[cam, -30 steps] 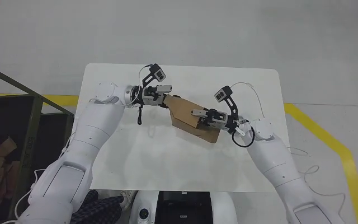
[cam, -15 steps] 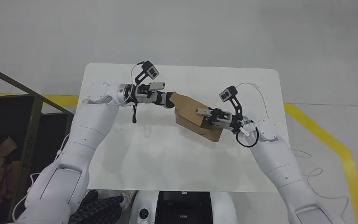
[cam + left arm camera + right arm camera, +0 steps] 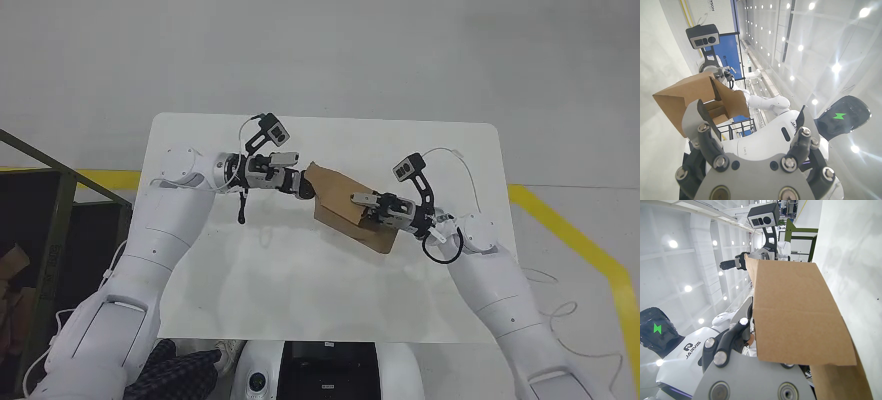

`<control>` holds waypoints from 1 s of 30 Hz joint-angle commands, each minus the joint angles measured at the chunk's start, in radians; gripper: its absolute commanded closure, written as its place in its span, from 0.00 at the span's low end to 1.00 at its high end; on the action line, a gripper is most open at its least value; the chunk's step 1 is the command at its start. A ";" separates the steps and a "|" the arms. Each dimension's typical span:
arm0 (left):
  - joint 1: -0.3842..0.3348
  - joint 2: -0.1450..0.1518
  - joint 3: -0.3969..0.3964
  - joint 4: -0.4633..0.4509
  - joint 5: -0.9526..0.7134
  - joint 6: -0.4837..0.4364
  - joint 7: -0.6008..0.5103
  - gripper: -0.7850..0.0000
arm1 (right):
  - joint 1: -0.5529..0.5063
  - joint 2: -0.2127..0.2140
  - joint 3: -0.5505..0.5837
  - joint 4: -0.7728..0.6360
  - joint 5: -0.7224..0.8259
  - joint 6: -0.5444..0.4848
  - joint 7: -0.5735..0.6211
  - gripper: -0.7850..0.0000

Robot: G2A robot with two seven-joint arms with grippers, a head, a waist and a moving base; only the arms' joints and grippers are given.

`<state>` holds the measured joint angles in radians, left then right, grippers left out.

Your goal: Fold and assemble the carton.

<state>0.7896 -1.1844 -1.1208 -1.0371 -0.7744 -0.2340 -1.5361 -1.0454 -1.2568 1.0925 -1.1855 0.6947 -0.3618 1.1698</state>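
Observation:
The brown carton (image 3: 343,203) is held partly opened above the middle of the white table (image 3: 200,290). My right gripper (image 3: 363,201) is shut on the carton's upper wall at its right end; in the right wrist view the carton (image 3: 795,313) covers one finger, and the other finger (image 3: 746,311) shows beside it. My left gripper (image 3: 299,184) is open at the carton's left end. In the left wrist view one of its fingers (image 3: 703,113) rests against the loose end flap (image 3: 732,102), and nothing is between the jaws. The carton's inside (image 3: 715,108) is open toward that camera.
A black cable (image 3: 243,203) hangs from the left wrist over the table. An olive green rack (image 3: 40,210) stands off the table's left edge. Yellow floor tape (image 3: 565,225) runs on the right. Bare tabletop lies in front of the carton.
The carton and my right gripper have shifted slightly to the right. My left wrist has turned and stays at the carton's left flap.

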 commanded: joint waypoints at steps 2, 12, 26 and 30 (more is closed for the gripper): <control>-0.002 -0.002 0.013 -0.003 -0.003 0.003 0.000 0.00 | 0.003 -0.001 0.000 0.007 0.000 0.000 0.001 1.00; -0.009 -0.006 0.041 -0.004 -0.013 0.007 0.000 0.00 | 0.014 -0.002 -0.004 0.030 0.007 0.007 0.033 1.00; -0.032 -0.012 0.091 0.011 -0.035 0.011 0.000 0.00 | 0.028 -0.004 -0.004 0.057 0.020 0.008 0.067 1.00; -0.038 -0.007 0.085 0.027 -0.042 0.003 0.000 0.00 | 0.027 -0.004 0.000 0.061 0.026 0.008 0.075 1.00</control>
<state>0.7524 -1.1938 -1.0305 -1.0167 -0.8154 -0.2255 -1.5359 -1.0176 -1.2610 1.0909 -1.1256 0.7190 -0.3540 1.2423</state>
